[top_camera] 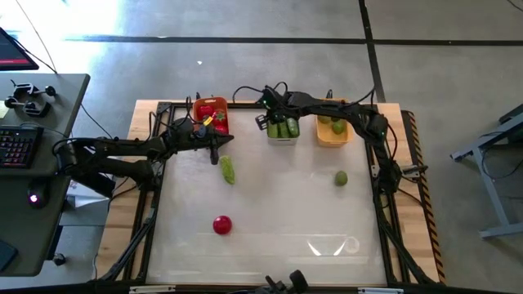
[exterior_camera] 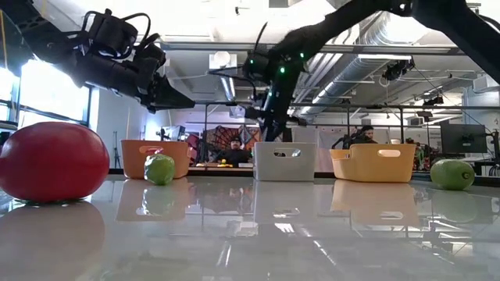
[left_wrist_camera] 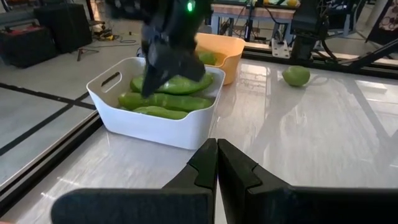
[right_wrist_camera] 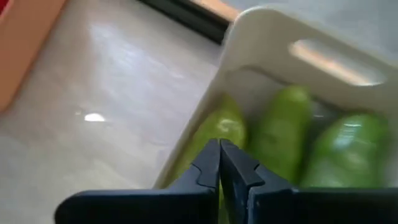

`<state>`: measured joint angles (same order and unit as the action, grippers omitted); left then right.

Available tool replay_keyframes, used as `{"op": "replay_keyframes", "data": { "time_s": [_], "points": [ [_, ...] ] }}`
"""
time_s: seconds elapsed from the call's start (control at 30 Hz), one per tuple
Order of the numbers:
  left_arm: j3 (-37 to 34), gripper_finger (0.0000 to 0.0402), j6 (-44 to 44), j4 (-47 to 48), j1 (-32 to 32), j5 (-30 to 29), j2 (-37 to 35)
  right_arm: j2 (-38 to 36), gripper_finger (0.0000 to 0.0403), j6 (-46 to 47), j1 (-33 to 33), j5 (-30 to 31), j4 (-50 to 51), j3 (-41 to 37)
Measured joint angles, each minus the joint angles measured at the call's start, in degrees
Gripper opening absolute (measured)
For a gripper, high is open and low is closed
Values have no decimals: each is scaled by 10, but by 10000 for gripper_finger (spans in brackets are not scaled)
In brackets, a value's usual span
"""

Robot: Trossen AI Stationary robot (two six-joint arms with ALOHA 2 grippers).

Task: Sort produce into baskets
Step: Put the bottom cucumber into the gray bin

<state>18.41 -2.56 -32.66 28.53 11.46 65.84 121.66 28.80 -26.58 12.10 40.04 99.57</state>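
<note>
From above, the right gripper hangs over the pale grey plastic bin of long green cucumbers. The left gripper sits beside the orange-red bin. A cucumber, a round red tomato and a green lime lie loose on the white table.

In both wrist views the fingers are pressed together, empty.

Right claw closed above cucumbers in pale bin.
</note>
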Motion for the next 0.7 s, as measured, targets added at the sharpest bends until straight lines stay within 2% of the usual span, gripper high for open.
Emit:
{"op": "replay_keyframes", "data": {
  "time_s": [0.13, 0.23, 0.47, 0.7],
  "points": [
    [0, 0, -1, 2, 0, 0, 0, -2, 0, 10, 11, 69, 114, 43],
    [0, 0, -2, 3, 0, 0, 0, -2, 0, 38, 16, 94, 179, 46],
    [0, 0, -2, 3, 0, 0, 0, -2, 0, 86, 22, 97, 196, 3],
    [0, 0, -2, 3, 0, 0, 0, -2, 0, 83, 23, 107, 177, -18]
  ]
}}
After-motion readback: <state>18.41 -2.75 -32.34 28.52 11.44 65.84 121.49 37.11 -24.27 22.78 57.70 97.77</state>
